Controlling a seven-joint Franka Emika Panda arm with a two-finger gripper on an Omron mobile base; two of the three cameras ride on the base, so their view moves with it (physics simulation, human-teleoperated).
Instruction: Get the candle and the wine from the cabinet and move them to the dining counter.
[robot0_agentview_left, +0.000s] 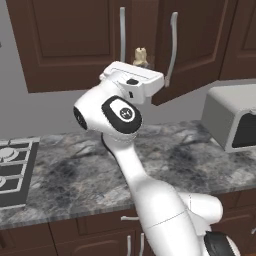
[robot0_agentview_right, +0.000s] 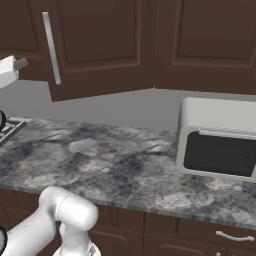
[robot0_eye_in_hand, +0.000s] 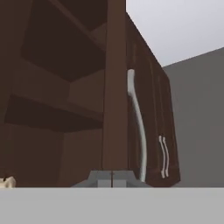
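Gripper (robot0_eye_in_hand: 112, 178) jaws pressed together, holding nothing, just beside the cabinet (robot0_eye_in_hand: 65, 87) door's handle (robot0_eye_in_hand: 138, 127); the door stands ajar. Candle (robot0_agentview_left: 141, 56) sits inside

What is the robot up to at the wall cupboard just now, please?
The arm is raised to the cabinet, whose right door stands ajar. The gripper is shut and empty, right at that door's edge beside its handle. The candle sits inside on the shelf, untouched. No wine is in sight.
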